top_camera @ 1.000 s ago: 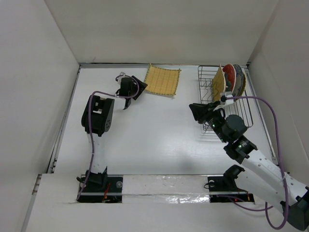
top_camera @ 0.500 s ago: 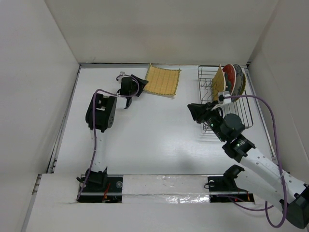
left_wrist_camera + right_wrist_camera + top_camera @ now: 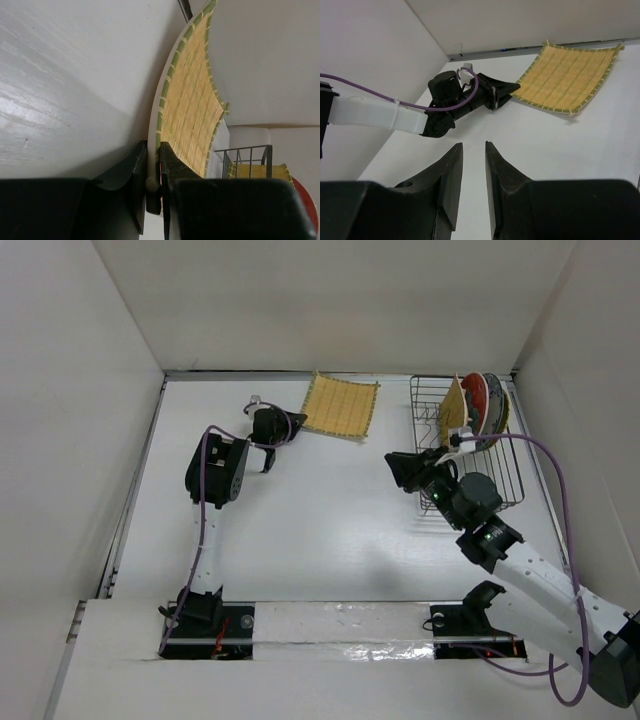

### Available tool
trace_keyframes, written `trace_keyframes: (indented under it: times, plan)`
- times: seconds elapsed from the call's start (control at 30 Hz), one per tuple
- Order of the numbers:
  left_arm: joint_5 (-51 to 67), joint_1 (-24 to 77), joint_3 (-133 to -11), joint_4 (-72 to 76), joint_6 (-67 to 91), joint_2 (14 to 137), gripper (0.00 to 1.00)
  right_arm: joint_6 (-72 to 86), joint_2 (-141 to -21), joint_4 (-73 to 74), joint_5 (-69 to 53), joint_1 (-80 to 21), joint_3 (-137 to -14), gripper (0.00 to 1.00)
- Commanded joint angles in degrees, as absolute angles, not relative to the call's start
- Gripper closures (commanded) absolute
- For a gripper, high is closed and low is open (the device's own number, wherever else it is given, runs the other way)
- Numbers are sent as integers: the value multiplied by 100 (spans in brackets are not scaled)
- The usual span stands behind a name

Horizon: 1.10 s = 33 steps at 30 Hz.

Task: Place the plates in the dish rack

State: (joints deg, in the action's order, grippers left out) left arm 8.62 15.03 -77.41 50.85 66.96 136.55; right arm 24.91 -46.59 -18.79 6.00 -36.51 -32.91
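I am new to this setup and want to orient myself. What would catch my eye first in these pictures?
First, the square yellow bamboo-look plate at the far middle of the table, its left corner pinched by the left gripper. Then the grey wire dish rack at the far right, with a red plate and a second square yellow plate standing on edge in it.

**No legible writing in any view**

No lettering, label, brand, number or sign can be read in any of the three views (fittings on the two black-and-white robot arms (image 3: 520, 565) are too small and blurred to tell).
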Motion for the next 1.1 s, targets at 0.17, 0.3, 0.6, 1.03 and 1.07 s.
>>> trace_keyframes:
  times: [0.17, 0.3, 0.6, 1.03, 1.07]
  plan:
    - [1116, 1275, -6673, 6414, 6592, 12975, 100, 2567, -4834, -2408, 659, -3753, -3305, 70]
    - [1213, 1169, -6119, 6863, 6627, 12289, 100, 2496, -5053, -2373, 729, -3753, -3480, 61]
    - [1002, 1283, -4862, 7628, 7180, 10934, 100, 3119, -6028, -2100, 932, -3639, -3903, 11]
    - [1248, 1283, -4105, 7480, 7541, 9555, 100, 4192, -7444, -3005, 695, -3156, -4456, 0]
    - [1292, 1283, -4061, 7410, 7524, 9354, 100, 4271, -7514, -3006, 677, -3033, -4491, 0]
